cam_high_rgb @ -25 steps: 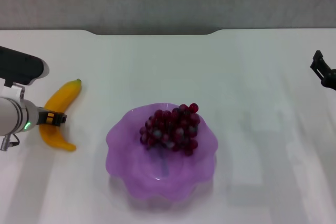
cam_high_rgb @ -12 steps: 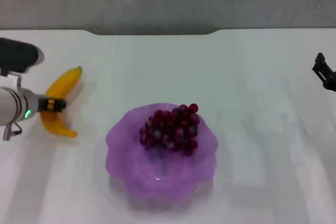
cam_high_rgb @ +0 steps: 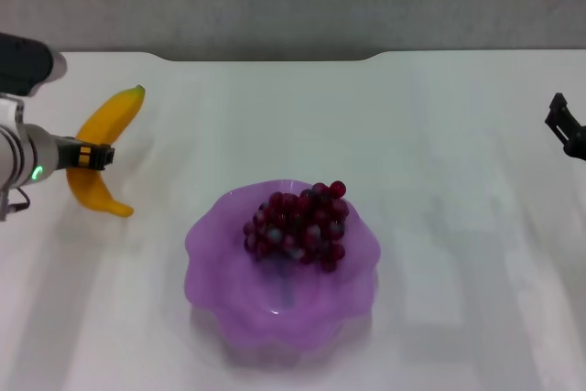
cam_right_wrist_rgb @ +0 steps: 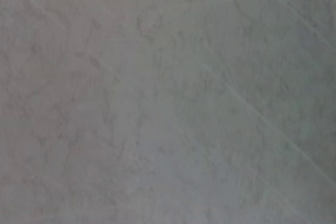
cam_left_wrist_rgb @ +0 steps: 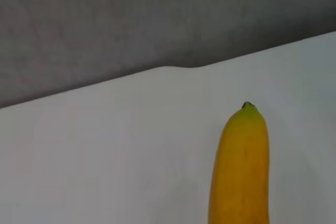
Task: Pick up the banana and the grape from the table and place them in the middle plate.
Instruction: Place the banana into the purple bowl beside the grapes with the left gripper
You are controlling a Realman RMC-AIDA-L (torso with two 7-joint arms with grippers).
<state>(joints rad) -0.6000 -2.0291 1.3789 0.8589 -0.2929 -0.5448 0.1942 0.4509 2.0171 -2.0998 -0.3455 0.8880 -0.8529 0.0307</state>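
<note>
The left gripper (cam_high_rgb: 92,157) has its fingers clamped on the banana (cam_high_rgb: 99,157) around its middle, well to the left of the middle plate (cam_high_rgb: 220,272). Compared with a second ago, the banana has risen and drawn farther from the plate toward the far edge of the surface (cam_high_rgb: 439,135), its green stem tip now higher in the head view. The grape (cam_high_rgb: 298,226) lies in the plate's far half, unchanged. The right gripper (cam_high_rgb: 566,125) waits far to the plate's right, barely shifted; whether its fingers are apart or together cannot be told.
</note>
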